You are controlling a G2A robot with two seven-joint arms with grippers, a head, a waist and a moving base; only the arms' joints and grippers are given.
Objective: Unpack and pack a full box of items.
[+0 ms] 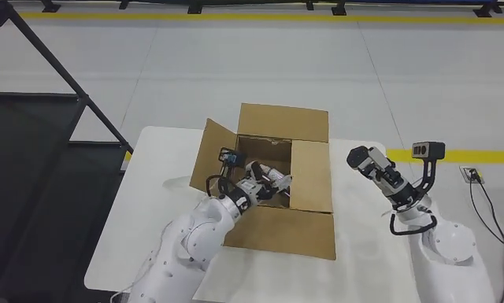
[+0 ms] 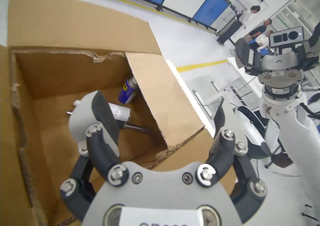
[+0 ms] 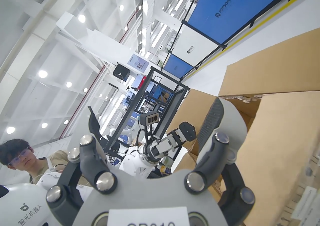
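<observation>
An open cardboard box stands on the white table with all its flaps but the right one folded outward. My left gripper is held level above the box's opening, open and holding nothing. On the box floor beyond it lie a blue spray can, a white cylindrical bottle and a dark metal rod. My right gripper is raised above the table to the right of the box, open and empty, facing the box's side.
A black metal frame stands off the table's left side. Bare tabletop lies left of the box and in front of the near flap. A person sits behind the robot.
</observation>
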